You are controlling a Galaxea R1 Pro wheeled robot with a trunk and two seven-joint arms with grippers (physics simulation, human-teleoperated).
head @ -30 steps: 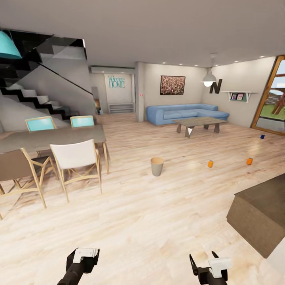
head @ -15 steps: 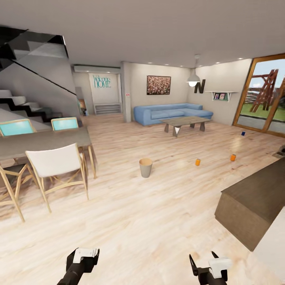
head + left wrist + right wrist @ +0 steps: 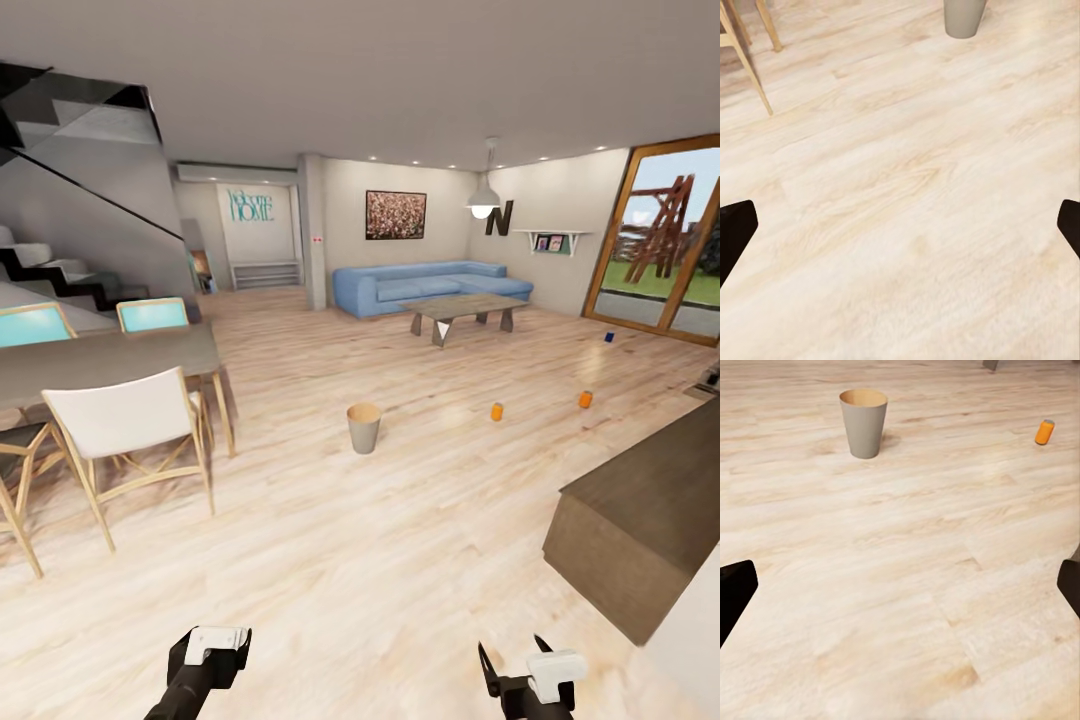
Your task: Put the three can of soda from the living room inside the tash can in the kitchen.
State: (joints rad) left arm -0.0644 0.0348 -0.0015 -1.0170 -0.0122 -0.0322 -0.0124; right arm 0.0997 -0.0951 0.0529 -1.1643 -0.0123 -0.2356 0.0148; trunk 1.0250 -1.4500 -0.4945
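- Since a second ago my head camera has swung rightward: the dining table [image 3: 110, 355] sits nearer the frame's left edge and more of the glass door [image 3: 665, 245] shows; the things themselves lie where they were.
- Grey trash can [image 3: 364, 427] stands upright on the wood floor [image 3: 330, 560].
- Right of the trash can, well apart: one orange soda can [image 3: 497, 411], a second orange can [image 3: 585, 399] farther right.
- Dark blue can [image 3: 608, 337] stands near the glass door.
- My left gripper [image 3: 900, 229] and right gripper [image 3: 900, 585] hang spread wide, empty, over bare floor.
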